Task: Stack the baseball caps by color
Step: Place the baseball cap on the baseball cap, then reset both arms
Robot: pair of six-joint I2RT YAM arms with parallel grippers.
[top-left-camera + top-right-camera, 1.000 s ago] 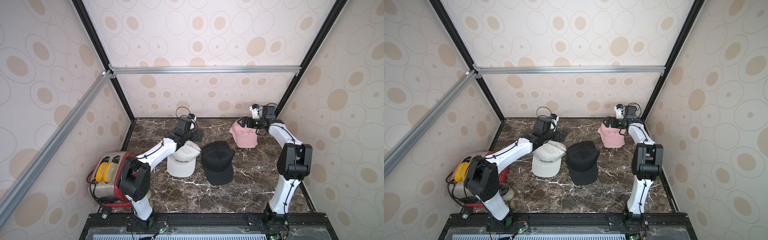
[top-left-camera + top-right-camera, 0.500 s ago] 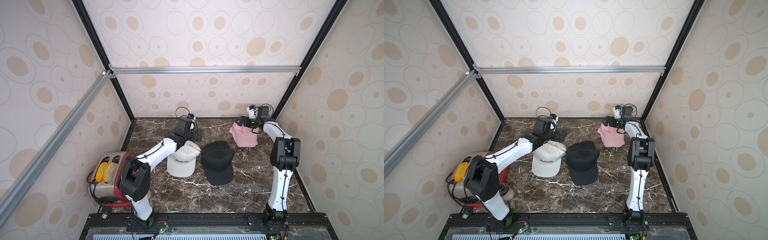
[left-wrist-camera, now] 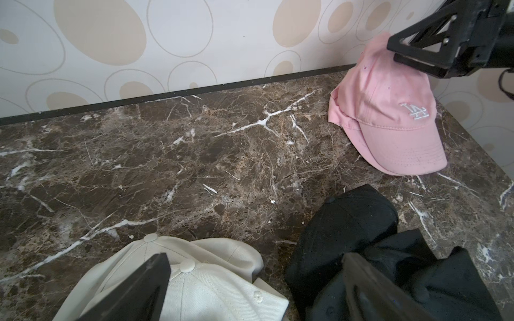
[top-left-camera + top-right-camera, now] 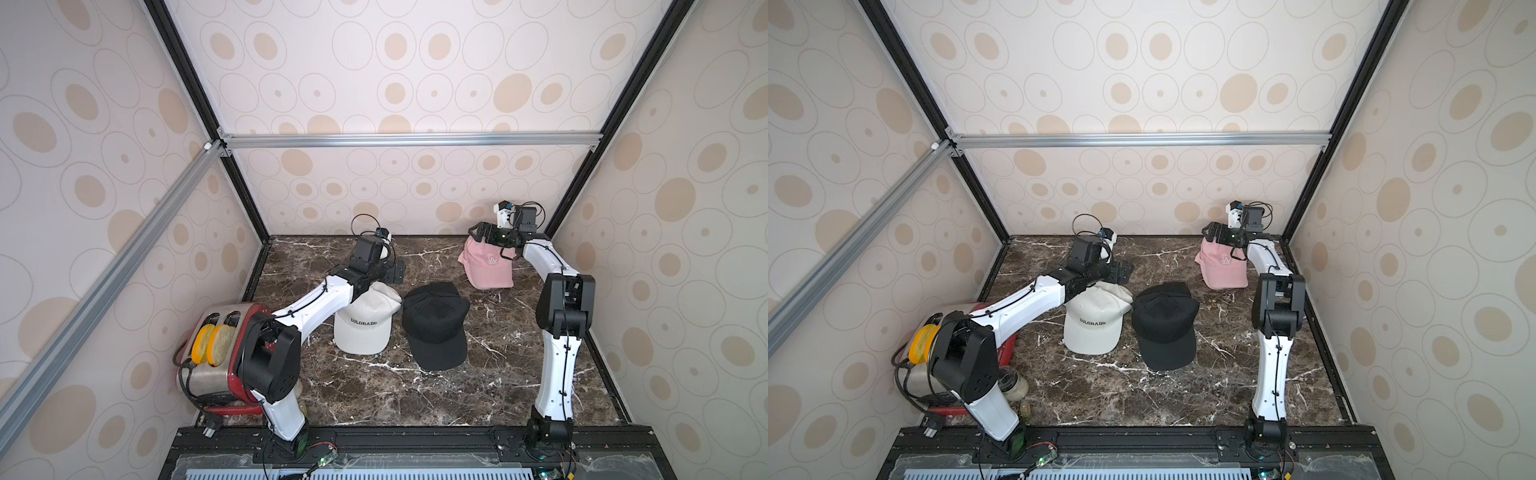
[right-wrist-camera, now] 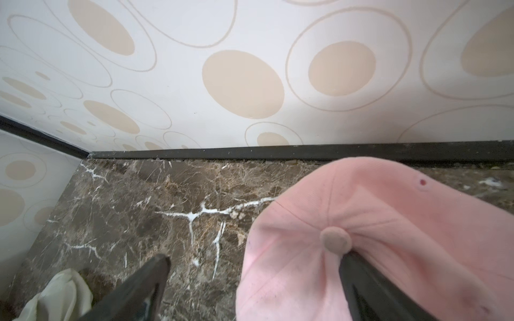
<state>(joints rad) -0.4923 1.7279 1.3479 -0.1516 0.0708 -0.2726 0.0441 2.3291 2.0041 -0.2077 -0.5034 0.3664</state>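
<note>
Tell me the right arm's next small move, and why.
Probably lift the right gripper straight up, clear of the pink caps. Its jaws stand open, one finger rests on the crown by the button, and the white caps and black caps lie in separate piles.

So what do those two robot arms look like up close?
The left arm and right arm are glossy white shells with chunky black joints and thin black cables along them. The left pincer and right pincer are black, with flat cut-out plates; a small black camera box with looping wire sits behind each.
</note>
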